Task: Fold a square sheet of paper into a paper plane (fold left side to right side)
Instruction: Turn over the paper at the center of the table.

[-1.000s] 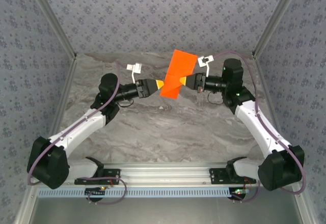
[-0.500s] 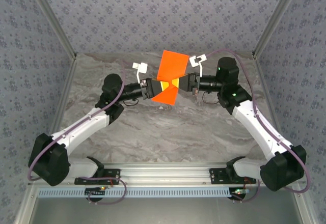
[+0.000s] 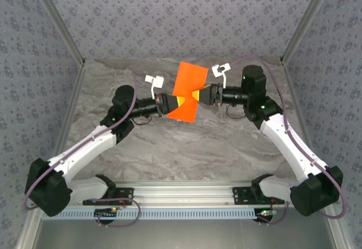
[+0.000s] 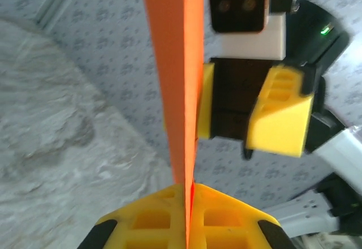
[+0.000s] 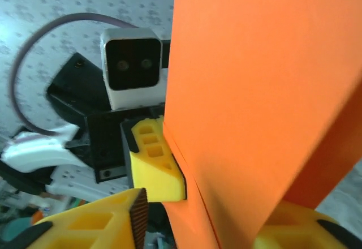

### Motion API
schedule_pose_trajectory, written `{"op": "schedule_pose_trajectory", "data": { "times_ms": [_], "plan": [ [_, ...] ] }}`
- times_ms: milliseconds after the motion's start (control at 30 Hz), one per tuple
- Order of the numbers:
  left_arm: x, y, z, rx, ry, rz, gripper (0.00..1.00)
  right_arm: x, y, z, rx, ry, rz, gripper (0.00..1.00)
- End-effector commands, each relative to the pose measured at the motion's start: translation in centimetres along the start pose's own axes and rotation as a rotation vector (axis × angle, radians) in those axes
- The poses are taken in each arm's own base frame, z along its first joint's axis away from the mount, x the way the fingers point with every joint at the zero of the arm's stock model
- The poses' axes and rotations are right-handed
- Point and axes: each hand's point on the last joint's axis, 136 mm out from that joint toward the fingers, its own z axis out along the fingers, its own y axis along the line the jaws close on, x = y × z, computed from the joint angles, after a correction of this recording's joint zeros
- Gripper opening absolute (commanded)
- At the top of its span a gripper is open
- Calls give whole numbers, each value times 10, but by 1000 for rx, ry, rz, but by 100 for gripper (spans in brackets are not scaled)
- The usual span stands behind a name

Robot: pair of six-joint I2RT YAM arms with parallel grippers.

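Left claw (image 4: 186, 198) clamps paper (image 4: 175, 79); right claw (image 3: 198, 95) parted around it.

A table top (image 3: 186, 147) with a grey, marble-like veined pattern is enclosed on three sides by walls. The back wall (image 3: 181, 17), the left wall (image 3: 28, 73) and the right wall (image 3: 339, 73) are covered in grey-blue wallpaper printed with a small repeated floral motif. A bare metal post (image 3: 56, 17) is set at the back left corner and a second post (image 3: 305, 20) at the back right. Along the near edge of the table top a silver slotted rail (image 3: 186, 191) is laid crosswise, with a pale blue ribbed strip (image 3: 186, 214) fitted just in front of it. A plain grey metal ledge (image 3: 186, 235) is seen at the very front. The scene is lit evenly.
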Motion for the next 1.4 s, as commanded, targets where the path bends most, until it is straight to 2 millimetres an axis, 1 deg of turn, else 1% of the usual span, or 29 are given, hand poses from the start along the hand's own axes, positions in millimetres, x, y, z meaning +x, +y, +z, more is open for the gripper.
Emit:
{"op": "schedule_pose_trajectory", "data": {
  "times_ms": [0,67,100,167,233,267,333,367,433,500,600,733,867,900,967,1100,1233,1367],
  "plan": [
    [29,25,-9,-310,113,180,0,17,-35,-23,253,23,0,51],
    [45,45,-17,-510,175,263,0,32,-70,-43,470,45,41,54],
    [48,56,-23,-609,190,287,0,38,-86,-55,570,57,61,55],
    [60,74,-36,-790,240,342,0,56,-118,-87,783,79,130,59],
    [68,85,-48,-945,270,400,0,69,-140,-116,935,70,180,64],
    [73,89,-53,-1016,287,423,0,75,-147,-129,993,56,201,67],
    [79,96,-64,-1146,310,433,0,83,-156,-150,1065,14,226,73],
    [82,103,-73,-1227,330,427,0,87,-160,-159,1099,-10,236,78],
    [88,112,-83,-1346,352,394,0,94,-163,-172,1138,-43,247,83],
    [98,120,-89,-1437,386,357,0,101,-165,-179,1157,-59,262,86],
    [115,132,-89,-1535,443,296,0,109,-168,-177,1145,-65,291,87],
    [137,142,-79,-1603,520,240,0,122,-176,-175,1149,-43,311,88],
    [158,153,-61,-1608,587,187,0,131,-181,-180,1177,-21,312,88],
    [160,156,-56,-1614,600,190,0,133,-181,-181,1182,-20,313,89],
    [174,163,-47,-1613,668,165,0,137,-183,-182,1191,-15,314,89],
    [195,174,-31,-1611,762,134,4,146,-186,-186,1210,-6,325,89],
    [215,185,-4,-1529,836,68,7,153,-188,-191,1229,-1,338,89],
    [229,197,26,-1413,882,-31,11,158,-189,-194,1230,7,347,89]
  ]
}}
